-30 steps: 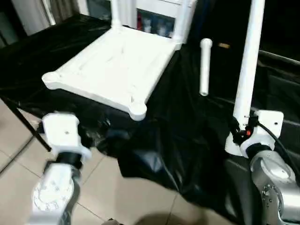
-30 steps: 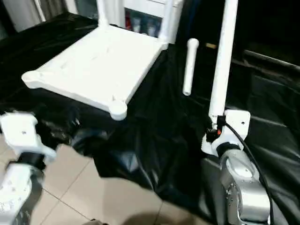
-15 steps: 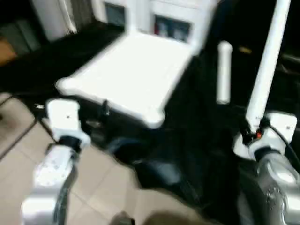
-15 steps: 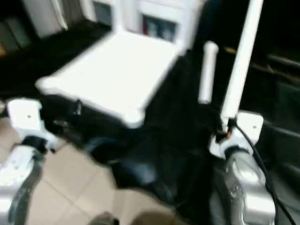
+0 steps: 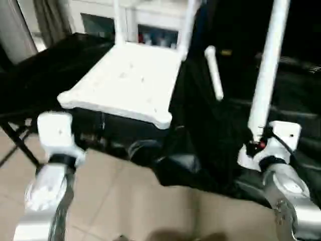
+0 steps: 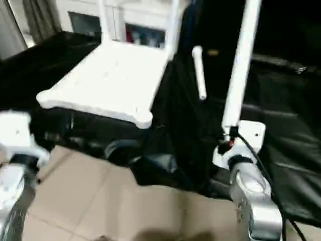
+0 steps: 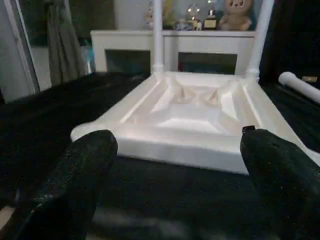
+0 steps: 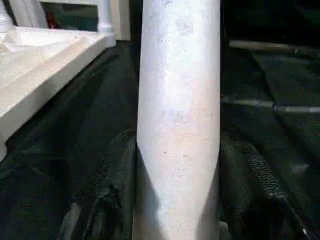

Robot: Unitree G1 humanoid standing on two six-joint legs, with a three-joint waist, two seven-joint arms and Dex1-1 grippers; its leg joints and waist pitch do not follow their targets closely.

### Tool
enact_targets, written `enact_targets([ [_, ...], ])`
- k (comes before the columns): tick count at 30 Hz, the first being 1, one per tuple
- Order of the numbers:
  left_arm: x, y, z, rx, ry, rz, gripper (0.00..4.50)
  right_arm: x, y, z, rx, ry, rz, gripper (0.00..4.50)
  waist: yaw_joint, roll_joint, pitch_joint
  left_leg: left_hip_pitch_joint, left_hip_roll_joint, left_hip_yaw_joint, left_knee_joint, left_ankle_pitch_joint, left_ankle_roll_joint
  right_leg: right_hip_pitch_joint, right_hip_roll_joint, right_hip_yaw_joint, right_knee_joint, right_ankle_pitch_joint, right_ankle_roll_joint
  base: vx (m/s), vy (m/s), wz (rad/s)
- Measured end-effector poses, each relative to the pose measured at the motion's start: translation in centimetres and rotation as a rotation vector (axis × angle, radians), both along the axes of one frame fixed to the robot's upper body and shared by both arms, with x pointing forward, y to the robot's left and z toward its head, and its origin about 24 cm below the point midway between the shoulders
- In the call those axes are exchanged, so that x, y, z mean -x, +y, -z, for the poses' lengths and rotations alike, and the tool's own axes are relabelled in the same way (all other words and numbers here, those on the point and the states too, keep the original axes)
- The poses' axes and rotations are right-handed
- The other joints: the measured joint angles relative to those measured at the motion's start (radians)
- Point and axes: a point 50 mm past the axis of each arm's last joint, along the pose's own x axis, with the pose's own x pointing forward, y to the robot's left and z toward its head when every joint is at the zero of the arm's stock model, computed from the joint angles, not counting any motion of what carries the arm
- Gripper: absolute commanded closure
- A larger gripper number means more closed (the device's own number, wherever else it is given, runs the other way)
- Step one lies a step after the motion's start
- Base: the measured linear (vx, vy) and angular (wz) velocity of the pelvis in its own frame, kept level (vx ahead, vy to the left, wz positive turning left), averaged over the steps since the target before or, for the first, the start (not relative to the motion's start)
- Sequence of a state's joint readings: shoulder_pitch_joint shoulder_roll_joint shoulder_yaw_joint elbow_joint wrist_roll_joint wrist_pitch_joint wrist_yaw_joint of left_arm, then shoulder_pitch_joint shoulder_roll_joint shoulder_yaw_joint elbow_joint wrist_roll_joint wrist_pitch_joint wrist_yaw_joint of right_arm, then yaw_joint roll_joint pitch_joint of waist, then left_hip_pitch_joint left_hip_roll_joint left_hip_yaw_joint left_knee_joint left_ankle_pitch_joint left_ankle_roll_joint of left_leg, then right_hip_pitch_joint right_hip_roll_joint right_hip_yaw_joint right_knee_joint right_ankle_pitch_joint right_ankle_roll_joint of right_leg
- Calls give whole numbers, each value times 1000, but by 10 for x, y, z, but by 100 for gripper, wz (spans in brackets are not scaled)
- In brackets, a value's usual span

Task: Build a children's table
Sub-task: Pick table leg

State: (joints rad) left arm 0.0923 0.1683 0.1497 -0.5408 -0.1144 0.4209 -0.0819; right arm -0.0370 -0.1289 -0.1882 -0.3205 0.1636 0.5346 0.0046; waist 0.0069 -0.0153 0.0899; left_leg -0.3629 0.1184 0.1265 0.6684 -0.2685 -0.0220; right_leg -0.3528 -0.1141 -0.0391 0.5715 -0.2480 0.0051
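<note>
The white tabletop (image 5: 125, 83) lies upside down on black-draped surface, its ribbed underside (image 7: 192, 107) up. Two white legs (image 5: 119, 22) stand upright in its far corner sockets. A loose leg (image 5: 214, 73) lies on the black cloth to the right of it. My right gripper (image 8: 177, 200) is shut on another white leg (image 5: 266, 65), held upright to the right of the tabletop. My left gripper (image 7: 175, 175) is open with nothing between its black fingers (image 7: 80, 180), just in front of the tabletop's near edge.
A white cabinet with glass doors (image 5: 145, 32) stands behind the tabletop. The black cloth (image 5: 200, 145) hangs over the front edge down to a tiled floor (image 5: 130, 201). A dark curtain (image 7: 62, 45) hangs at the far left.
The head camera has shifted and tilted, so the whole scene sits differently. The right gripper still holds the leg upright; the left gripper stays open near the tabletop's front.
</note>
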Motion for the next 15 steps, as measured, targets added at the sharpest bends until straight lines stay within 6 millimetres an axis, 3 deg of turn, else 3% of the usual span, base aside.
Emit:
enact_targets([
  [2, 4, 0, 0, 4, -4, -12, 0, -1, 1, -1, -1, -6, -4, 262, 1, -6, 5, 5, 1, 4, -19, 0, 0, 11, 0, -3, -9, -9, 9, -86, -23, 10],
  [5, 8, -2, -8, 5, -39, -11, 0, -3, 0, -2, 0, -6, -4, 262, 15, -27, 10, 17, 3, 19, -48, 0, -1, 1, -8, -1, -9, -24, 18, -70, -71, 11],
  [6, 10, -4, -9, 8, -46, -8, 0, -5, 0, -3, 2, -10, -6, 262, 18, -19, 17, 22, 10, 18, -51, -3, -5, 5, -12, -21, -22, -26, 22, -47, -101, 14],
  [7, 12, -4, -9, 6, -44, -8, 0, -7, 2, -4, -3, -15, -12, 262, 19, 1, 22, 20, 22, 11, -54, -3, -5, 16, -15, -59, -38, -26, 23, -46, -76, -9],
  [8, 12, -5, -10, 3, -47, -5, 0, -7, 3, -4, -7, -16, -13, 262, 29, 16, 23, 8, 35, 8, -61, -3, -6, 31, -19, -92, -21, -35, 29, 54, -49, -4],
  [9, 8, -9, -15, -3, -67, 17, 0, -3, -1, 0, -6, 0, 1, 262, 47, 16, 26, -7, 43, 31, -64, -3, -6, 29, -18, -88, 98, -73, 17, 54, -49, -4],
  [10, 8, -13, -20, -2, -94, 30, 0, -1, -6, 3, -2, 12, 22, 262, 89, -19, 18, -20, 53, 72, -65, 1, -12, 41, -9, -61, 153, -95, 14, 51, -153, 17],
  [11, 10, -14, -24, -6, -115, 28, 0, -3, -5, 0, -1, 5, 17, 262, 95, -68, 3, -34, 47, 89, -43, 12, -29, 49, 4, -10, 163, -129, 37, 49, -300, 19],
  [12, 14, -14, -13, 15, -60, 14, 0, -7, -5, -3, 4, -7, 10, 262, 113, -43, 9, -42, 49, 46, -18, 19, -35, 41, 24, 2, 172, -141, 29, 49, -300, 19],
  [13, 18, -16, -6, 17, -18, 20, 0, -7, -2, -3, 0, -8, 1, 262, 127, -22, 9, -33, 38, 2, 12, 20, -31, 46, 37, 1, 164, -141, 28, 82, -177, 6],
  [14, 18, -21, -4, 12, -6, 42, 0, -6, 0, -2, -6, -4, -3, 262, 134, -4, 11, -9, 27, -26, 25, 19, -33, 57, 41, -4, 157, -140, 26, 0, 0, 0],
  [15, 17, -28, -7, 2, -19, 73, 0, -5, 2, 1, -14, 4, -6, 262, 133, 8, 15, 24, 19, -33, 21, -4, -33, 59, 42, -9, 150, -139, 24, 0, 0, 0],
])
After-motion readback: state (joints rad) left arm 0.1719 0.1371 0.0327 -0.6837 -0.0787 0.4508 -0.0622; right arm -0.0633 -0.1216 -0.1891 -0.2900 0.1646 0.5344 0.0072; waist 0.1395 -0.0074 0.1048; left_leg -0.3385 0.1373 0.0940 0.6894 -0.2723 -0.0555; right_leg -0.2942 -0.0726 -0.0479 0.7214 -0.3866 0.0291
